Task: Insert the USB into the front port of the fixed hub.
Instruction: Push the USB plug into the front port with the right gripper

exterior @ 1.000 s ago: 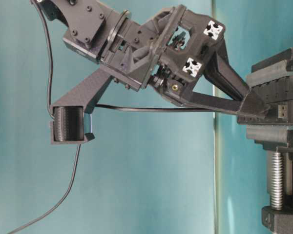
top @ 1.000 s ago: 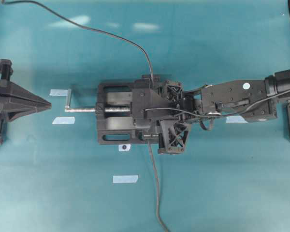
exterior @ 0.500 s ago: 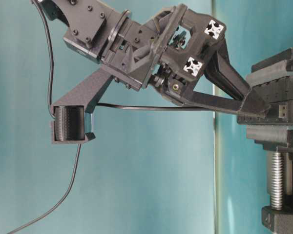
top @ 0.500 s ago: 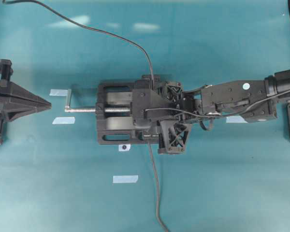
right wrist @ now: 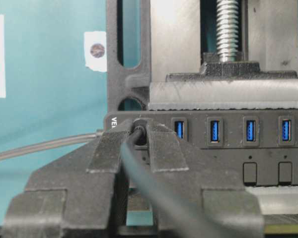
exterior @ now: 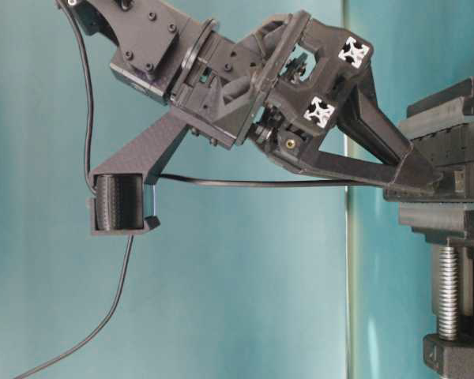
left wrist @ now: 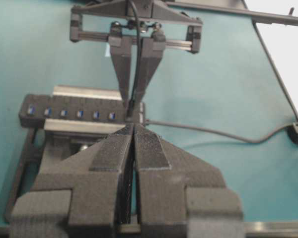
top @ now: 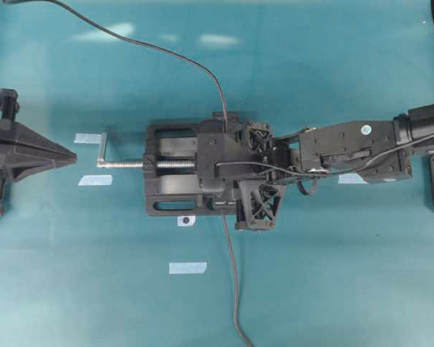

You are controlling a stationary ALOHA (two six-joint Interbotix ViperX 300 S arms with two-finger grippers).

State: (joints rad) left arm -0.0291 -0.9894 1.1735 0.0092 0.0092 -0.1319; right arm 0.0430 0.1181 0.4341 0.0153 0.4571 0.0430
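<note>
The fixed hub (right wrist: 228,131), a black bar with blue sockets, is clamped in the vise and also shows in the left wrist view (left wrist: 69,113). My right gripper (right wrist: 138,134) is shut on the USB plug (right wrist: 139,130), which sits at the hub's end socket beside the white print. The plug's dark cable (right wrist: 154,183) runs back between the fingers. In the overhead view the right gripper (top: 220,170) hangs over the vise. In the table-level view its fingertips (exterior: 423,178) touch the hub (exterior: 468,170). My left gripper (top: 72,155) is shut and empty, left of the vise.
The black vise (top: 170,173) has a silver screw crank (top: 105,155) pointing at the left gripper. One thin cable (top: 152,49) runs off to the far left. Another cable (top: 231,282) runs off toward the near edge. Pale tape strips (top: 187,268) lie on the teal table.
The right gripper pressed toward the hub and its wrist tilted up a little. The plug's silver tip, seen at the hub's end before, no longer shows. The left arm has not moved.
</note>
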